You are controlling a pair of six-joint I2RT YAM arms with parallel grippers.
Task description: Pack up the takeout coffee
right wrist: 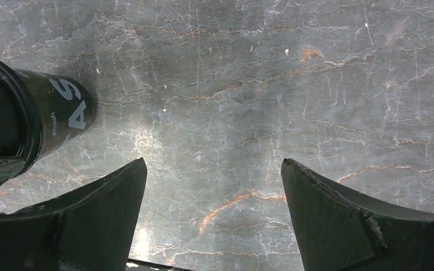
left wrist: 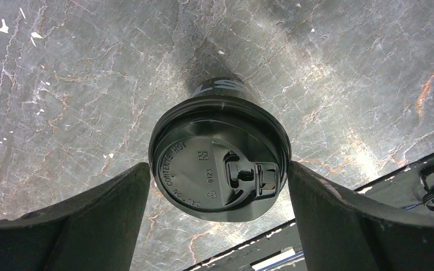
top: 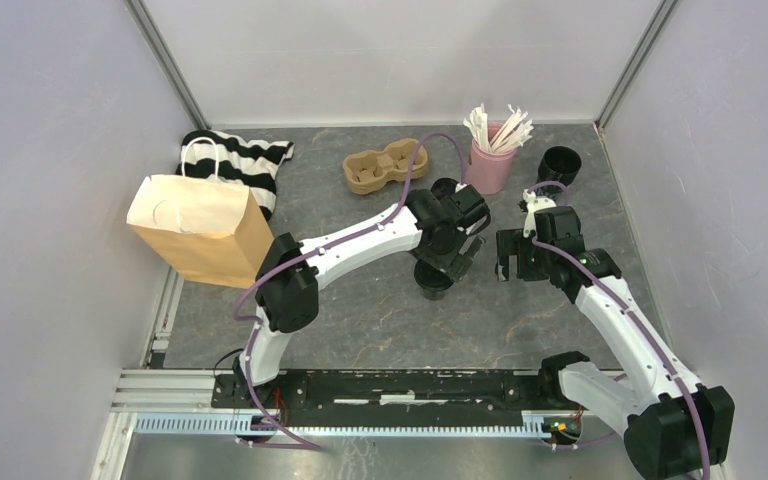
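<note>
One takeout coffee (top: 433, 281), a black cup with pale lettering and a black lid, stands upright on the marble table near the middle. In the left wrist view its lid (left wrist: 203, 169) sits between my left gripper's fingers. That left gripper (left wrist: 218, 166) is open, with a sliver of gap on the left side and the right finger close against the rim. A second black cup (top: 559, 165) stands at the back right, its top looking open. My right gripper (right wrist: 213, 164) hangs open over bare table, just right of the lidded cup (right wrist: 39, 121).
A brown paper bag (top: 200, 230) stands at the left, with a black-and-white striped cloth (top: 245, 160) behind it. The brown pulp carrier tray (top: 385, 168) lies at the back centre. A pink cup of white sticks (top: 490, 165) stands beside it. Walls close in on three sides.
</note>
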